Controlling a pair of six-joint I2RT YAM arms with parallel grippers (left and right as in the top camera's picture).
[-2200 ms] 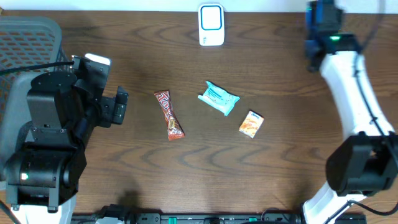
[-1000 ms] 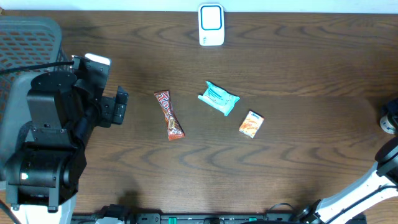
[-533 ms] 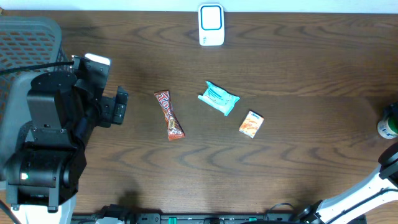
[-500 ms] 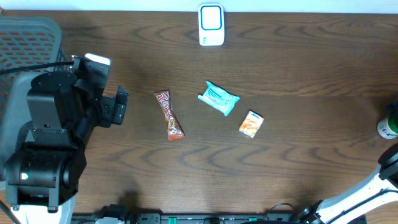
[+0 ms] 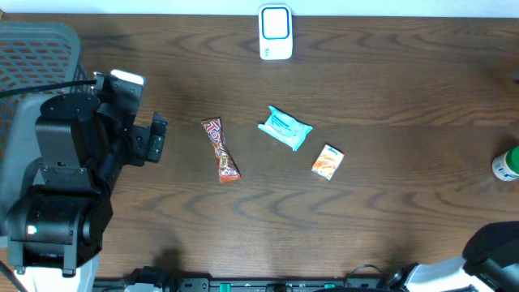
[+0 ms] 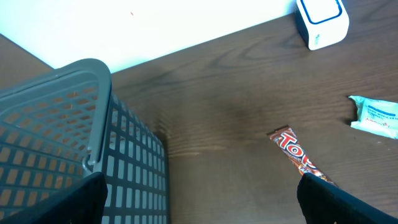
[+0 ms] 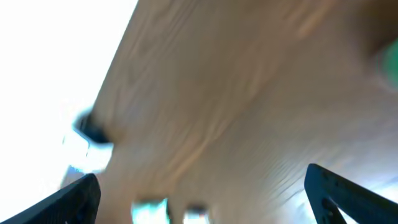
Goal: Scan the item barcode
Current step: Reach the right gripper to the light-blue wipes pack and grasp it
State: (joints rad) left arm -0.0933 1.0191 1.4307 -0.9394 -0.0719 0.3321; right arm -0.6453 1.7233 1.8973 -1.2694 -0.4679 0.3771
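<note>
– When seen from above, what's laid out?
– Dark brown wood-grain table (image 5: 389, 73). Small white box-shaped scanner w/ a blue face (image 5: 275, 32) stands at the far edge, centre. Three items lie mid-table, none touching: long red twist-end candy bar (image 5: 220, 150) on the left; crinkled teal plastic packet (image 5: 285, 128) to its right, nearer the scanner; small orange cardboard box (image 5: 328, 161) right of the packet & farther from the scanner. Green-and-white bottle (image 5: 507, 165), cut off by the frame, sits at the far right edge, well apart from the rest.
– And the robot?
– Bulky black left arm (image 5: 73, 178) fills the left side, next to a grey plastic mesh basket (image 5: 32, 49) at the table's left end. On it, the left gripper (image 6: 199, 180) has its dark fingers (image 6: 336, 202) spread wide, nothing betw. them. It's apart from the candy bar, the nearest item. Its wrist cam takes in the basket, candy bar, packet corner & scanner. Of the right arm, only a black-and-white base (image 5: 491, 247) shows, bottom right corner.
– And on the right?
– The right gripper (image 7: 202, 180): wrist pic is badly blurred. Two dark fingers (image 7: 336, 193) sit at the bottom corners, spread wide, gripping nothing. Beyond them: brown table, a bright white area & a green smear top right; can't tell what that is.
</note>
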